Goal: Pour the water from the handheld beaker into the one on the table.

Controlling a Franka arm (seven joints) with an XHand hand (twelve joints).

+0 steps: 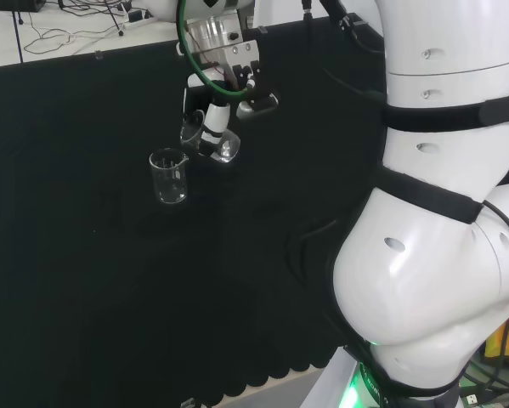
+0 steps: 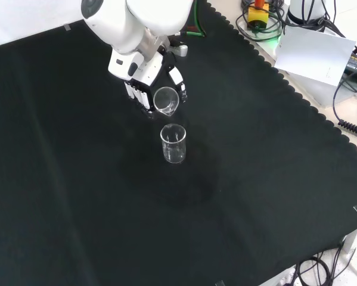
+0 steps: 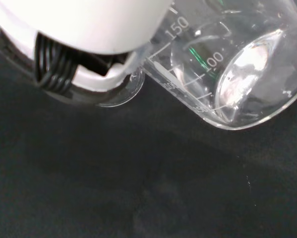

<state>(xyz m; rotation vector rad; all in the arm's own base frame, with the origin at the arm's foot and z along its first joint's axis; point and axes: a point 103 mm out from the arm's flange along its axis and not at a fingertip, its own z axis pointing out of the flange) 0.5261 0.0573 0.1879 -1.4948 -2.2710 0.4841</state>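
Two clear glass beakers in view, one hand. Held beaker sits in the hand, fingers curled round its wall; it is tilted, mouth angled down toward the second beaker. Standing beaker is upright on the table, just beside and below the held one in the front view, not touching it. In the head view the standing beaker is left of the hand, near it. Both are cylindrical with a pour lip; the wrist view shows printed graduation marks on the held beaker. Table cover is matte black cloth with a scalloped edge. Cannot tell the water level in either.
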